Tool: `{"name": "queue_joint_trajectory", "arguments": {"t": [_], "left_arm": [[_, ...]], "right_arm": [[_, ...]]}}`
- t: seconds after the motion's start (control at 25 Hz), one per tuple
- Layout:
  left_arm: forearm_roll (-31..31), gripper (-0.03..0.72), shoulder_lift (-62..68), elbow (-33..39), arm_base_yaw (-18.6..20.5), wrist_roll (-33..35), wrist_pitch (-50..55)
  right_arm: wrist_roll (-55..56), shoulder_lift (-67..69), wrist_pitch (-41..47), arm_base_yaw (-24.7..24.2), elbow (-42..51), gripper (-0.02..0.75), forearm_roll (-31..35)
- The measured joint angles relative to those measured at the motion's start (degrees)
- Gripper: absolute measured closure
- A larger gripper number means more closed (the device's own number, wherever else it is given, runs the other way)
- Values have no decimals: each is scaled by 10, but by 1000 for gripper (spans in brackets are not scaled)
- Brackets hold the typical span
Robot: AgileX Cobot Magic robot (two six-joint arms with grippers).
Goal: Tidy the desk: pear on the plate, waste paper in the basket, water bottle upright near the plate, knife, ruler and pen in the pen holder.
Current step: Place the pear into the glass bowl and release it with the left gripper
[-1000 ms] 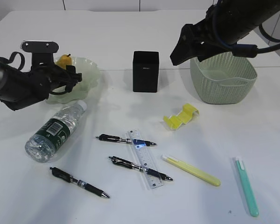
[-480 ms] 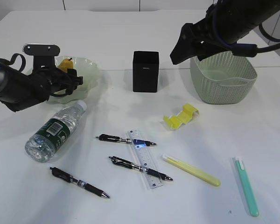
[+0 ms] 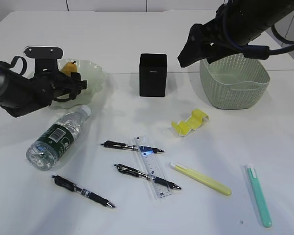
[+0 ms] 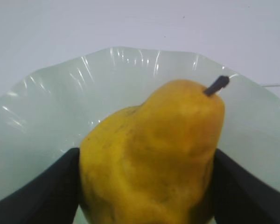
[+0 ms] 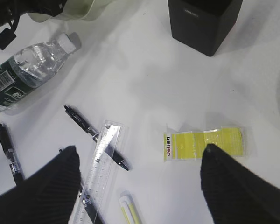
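Observation:
The yellow-orange pear (image 4: 154,154) sits in the pale green ruffled plate (image 4: 46,107) at the far left (image 3: 94,73). My left gripper (image 4: 146,161) is shut on the pear, one dark finger against each side. My right gripper (image 3: 186,58) hangs open and empty high over the desk, left of the sage green basket (image 3: 233,81). The water bottle (image 3: 56,138) lies on its side in front of the plate. The yellow folded waste paper (image 3: 190,122) lies mid-desk. The clear ruler (image 3: 152,166) lies across black pens (image 3: 131,146). The black pen holder (image 3: 153,74) stands at the back centre.
Another black pen (image 3: 83,191) lies near the front left. A slim yellow tool (image 3: 201,178) and a slim mint green one (image 3: 258,195) lie at the front right; I cannot tell which is the knife. The basket looks empty inside.
My left gripper with the pear sank slightly over the plate a second ago and has held still since. The right arm has barely moved.

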Motion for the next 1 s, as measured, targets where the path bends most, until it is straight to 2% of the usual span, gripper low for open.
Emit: {"name": "queue_joint_trajectory", "arguments": {"t": [1.0], "left_arm": [[-17,108,0,-3,8,0,15]], "right_arm": [[-1,0,-1,0,0,145,2]]}}
